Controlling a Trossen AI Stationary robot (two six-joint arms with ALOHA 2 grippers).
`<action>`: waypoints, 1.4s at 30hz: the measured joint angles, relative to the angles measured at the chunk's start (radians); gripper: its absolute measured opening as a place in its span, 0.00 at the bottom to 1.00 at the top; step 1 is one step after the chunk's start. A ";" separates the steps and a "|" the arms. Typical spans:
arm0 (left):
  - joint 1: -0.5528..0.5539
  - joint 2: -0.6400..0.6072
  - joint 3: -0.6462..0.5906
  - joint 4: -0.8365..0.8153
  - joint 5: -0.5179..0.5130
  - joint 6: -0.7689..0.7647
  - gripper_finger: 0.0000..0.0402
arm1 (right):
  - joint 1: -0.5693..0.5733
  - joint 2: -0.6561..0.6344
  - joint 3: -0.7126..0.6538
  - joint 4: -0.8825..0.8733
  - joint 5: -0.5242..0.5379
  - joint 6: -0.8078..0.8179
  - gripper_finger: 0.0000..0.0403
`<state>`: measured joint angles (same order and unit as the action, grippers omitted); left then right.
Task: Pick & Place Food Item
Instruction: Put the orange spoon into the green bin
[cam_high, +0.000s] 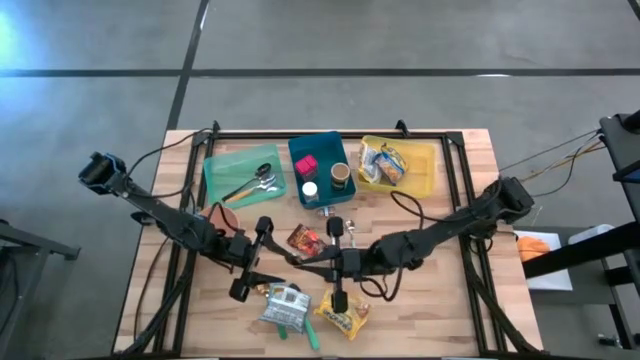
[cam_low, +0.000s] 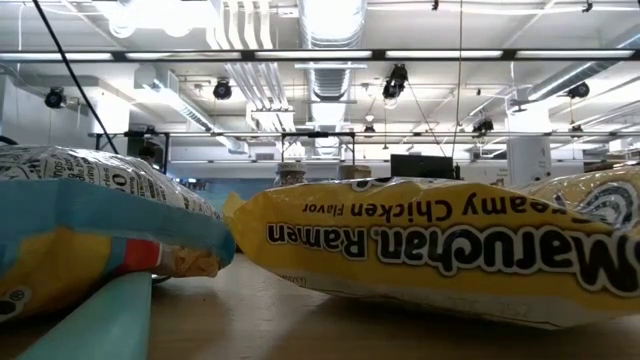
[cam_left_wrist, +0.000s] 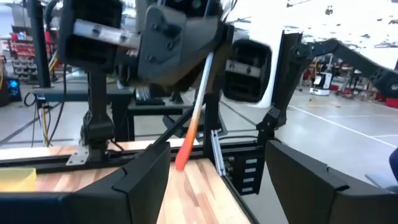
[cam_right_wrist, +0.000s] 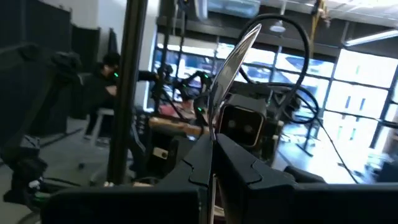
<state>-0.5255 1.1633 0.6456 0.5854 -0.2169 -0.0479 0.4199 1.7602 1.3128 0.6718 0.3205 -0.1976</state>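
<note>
- Right gripper (cam_high: 303, 262) jaws pressed together on a thin utensil (cam_right_wrist: 231, 59).
- Left gripper (cam_high: 262, 262) jaws spread, empty, just beside it.
- Ramen (cam_high: 343, 316) on the desk (cam_high: 440, 300) near both.

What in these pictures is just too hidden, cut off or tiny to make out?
- Yellow ramen packet, low view: its printed name is cut off at the right edge.
- Small items in the blue plastic tray, high view: too small to identify.
- Thin silvery piece pinched in the right gripper, right wrist view: the shut fingers hide its lower end.
- Tabletop, low view: blocked by food packets.
</note>
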 joint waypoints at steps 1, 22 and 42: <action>0.000 0.000 0.000 0.002 0.000 0.000 0.66 | -0.009 0.010 0.000 0.017 -0.018 0.005 0.02; 0.008 0.092 0.048 -0.027 -0.015 0.048 0.66 | -0.081 0.122 0.057 0.113 -0.225 0.059 0.02; 0.008 0.089 0.061 -0.074 -0.014 0.034 0.01 | -0.080 0.122 0.056 0.120 -0.223 0.068 0.02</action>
<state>-0.5171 1.2518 0.7065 0.5115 -0.2314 -0.0136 0.3401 1.8820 1.3686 0.7914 0.0974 -0.1297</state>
